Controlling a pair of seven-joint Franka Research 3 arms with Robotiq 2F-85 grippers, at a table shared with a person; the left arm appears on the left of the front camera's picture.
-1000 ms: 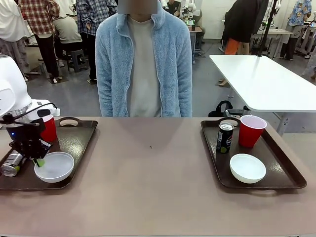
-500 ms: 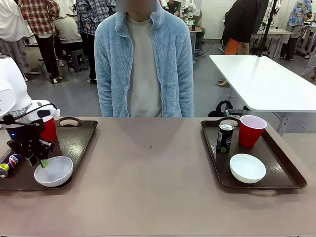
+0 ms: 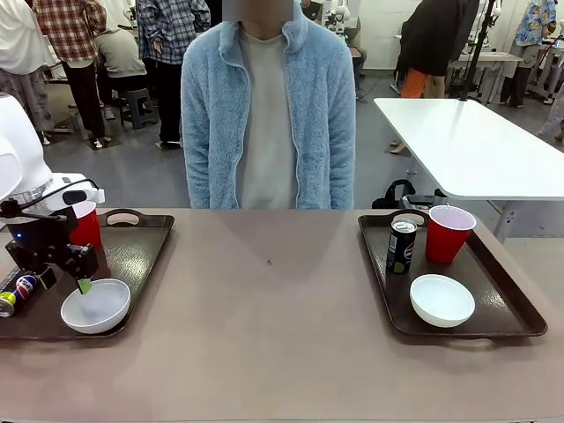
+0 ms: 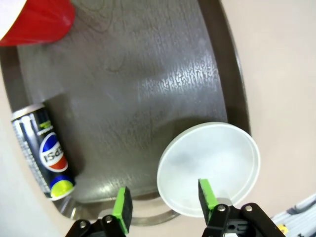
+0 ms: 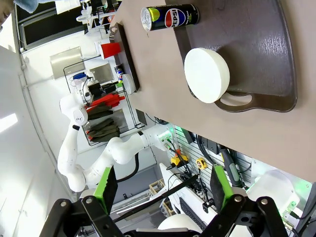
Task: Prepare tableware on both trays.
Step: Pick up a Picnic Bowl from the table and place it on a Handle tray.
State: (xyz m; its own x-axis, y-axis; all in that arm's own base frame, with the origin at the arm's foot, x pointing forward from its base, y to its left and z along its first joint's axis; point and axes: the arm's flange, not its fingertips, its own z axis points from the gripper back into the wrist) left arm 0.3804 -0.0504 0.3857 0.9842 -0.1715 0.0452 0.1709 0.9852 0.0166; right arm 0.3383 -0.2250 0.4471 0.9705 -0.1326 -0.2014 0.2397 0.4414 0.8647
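White bowl point(image 3: 95, 305) at the near edge of the left tray point(image 3: 132, 251), Pepsi can point(image 3: 18, 293) lying on its side at the bowl's 9 o'clock, red cup point(image 3: 85, 226) at 12 o'clock, left gripper point(image 3: 62, 277) jaws apart above the bowl's rim, holding nothing, right tray point(image 3: 507, 304) with upright can point(image 3: 401, 246), red cup point(image 3: 449, 233), bowl point(image 3: 441, 300), right gripper point(image 5: 160, 188) spread wide, empty.

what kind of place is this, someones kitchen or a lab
Most likely a robotics lab or data-collection workspace, not a kitchen. A white robot arm works at the table, a person in a blue fleece stands across it, and more people sit at workbenches behind.
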